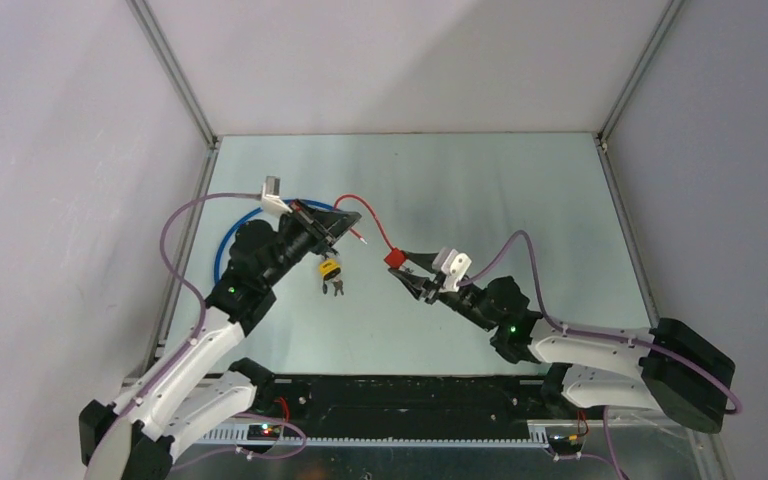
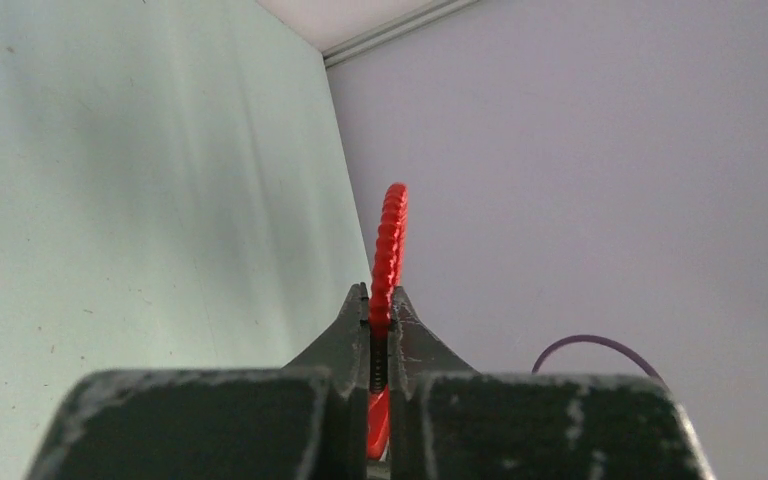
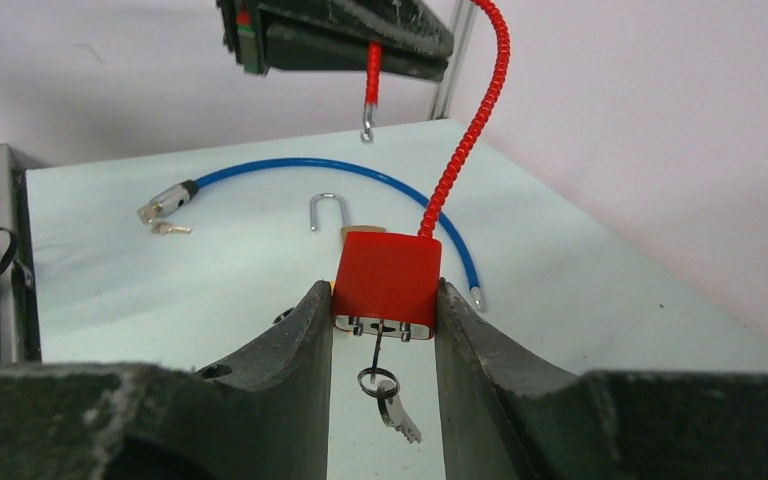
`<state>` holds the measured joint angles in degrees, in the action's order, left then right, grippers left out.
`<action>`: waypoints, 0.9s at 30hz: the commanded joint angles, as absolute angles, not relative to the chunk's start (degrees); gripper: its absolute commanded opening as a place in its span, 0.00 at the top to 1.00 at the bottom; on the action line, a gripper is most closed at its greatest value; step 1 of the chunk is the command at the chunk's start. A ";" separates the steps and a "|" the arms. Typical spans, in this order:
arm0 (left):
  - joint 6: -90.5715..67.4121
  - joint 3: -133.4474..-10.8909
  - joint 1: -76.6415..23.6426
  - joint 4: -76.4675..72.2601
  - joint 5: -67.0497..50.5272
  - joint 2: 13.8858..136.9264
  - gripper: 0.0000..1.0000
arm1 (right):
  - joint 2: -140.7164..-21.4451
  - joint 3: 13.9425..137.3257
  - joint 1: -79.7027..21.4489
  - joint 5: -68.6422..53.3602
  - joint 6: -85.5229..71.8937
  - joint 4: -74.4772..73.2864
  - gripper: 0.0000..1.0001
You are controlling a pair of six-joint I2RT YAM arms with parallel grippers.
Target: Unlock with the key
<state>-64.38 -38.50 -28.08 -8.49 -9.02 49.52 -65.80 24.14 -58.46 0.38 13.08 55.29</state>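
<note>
Snugly, red padlock [image 3: 387,278] between right jaws

Red padlock [image 3: 387,280], red ribbed cable [image 3: 470,120] (spiral-ridged), blue cable [image 3: 310,161], yellow padlock [image 1: 330,267]

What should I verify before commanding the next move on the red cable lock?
1. Right gripper clamped on the red lock body: ok.
2. Left gripper shut on the red cable: ok.
3. Key in the lock's underside: ok.
4. Key fully turned: cannot tell.
5. Cable's metal tip out of the lock body: ok, it hangs free below the left gripper.
6. Yellow padlock and blue cable apart from both grippers: ok, both lie on the table.
</note>
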 commanded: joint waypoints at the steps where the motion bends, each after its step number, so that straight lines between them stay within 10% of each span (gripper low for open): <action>1: -65.13 -39.84 -24.74 -9.86 -7.46 46.28 1.00 | -62.61 21.69 -60.99 -2.46 14.26 51.51 1.00; 4: -64.59 -40.09 -22.84 -8.14 -10.04 47.17 1.00 | -61.52 20.35 -61.24 -2.38 11.47 50.10 1.00; 9: -53.18 -47.43 -18.01 12.99 -13.90 49.71 0.31 | -59.06 19.35 -60.88 3.26 8.43 44.63 1.00; 13: -43.21 -50.43 -14.35 26.31 -10.39 47.21 0.04 | -57.80 19.17 -59.54 4.43 6.37 41.80 1.00; 27: -22.03 -53.06 -12.15 42.23 23.19 26.82 0.00 | -67.94 20.32 -50.73 5.62 -2.74 51.59 1.00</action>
